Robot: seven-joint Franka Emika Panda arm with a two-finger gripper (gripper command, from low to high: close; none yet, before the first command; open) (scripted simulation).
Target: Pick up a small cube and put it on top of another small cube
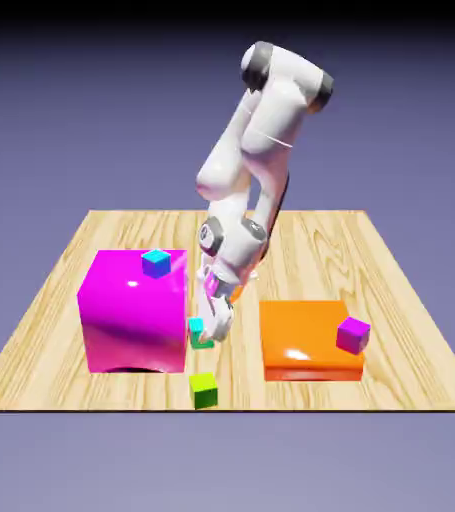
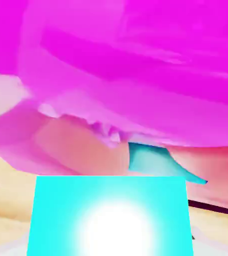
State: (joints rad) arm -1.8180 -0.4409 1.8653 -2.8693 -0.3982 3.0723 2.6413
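The small cube [image 1: 197, 328], teal with a cyan top and sea-green sides, sits low beside the right face of the big magenta block [image 1: 131, 310]. My gripper [image 1: 211, 325] reaches down onto it from the arm above and looks shut on it. In the hand view the small cube's bright cyan face [image 2: 110, 215] fills the bottom between the fingers and hides them. The glossy magenta block [image 2: 136, 60] fills the upper part of that view, with a teal reflection in it. Whether the cube still touches the table I cannot tell.
A cyan-topped cube with blue sides [image 1: 156, 263] rests on top of the magenta block. A lime-green cube [image 1: 204, 389] lies near the table's front edge. An orange slab [image 1: 301, 335] at the exterior view's right carries a small purple cube [image 1: 352, 335].
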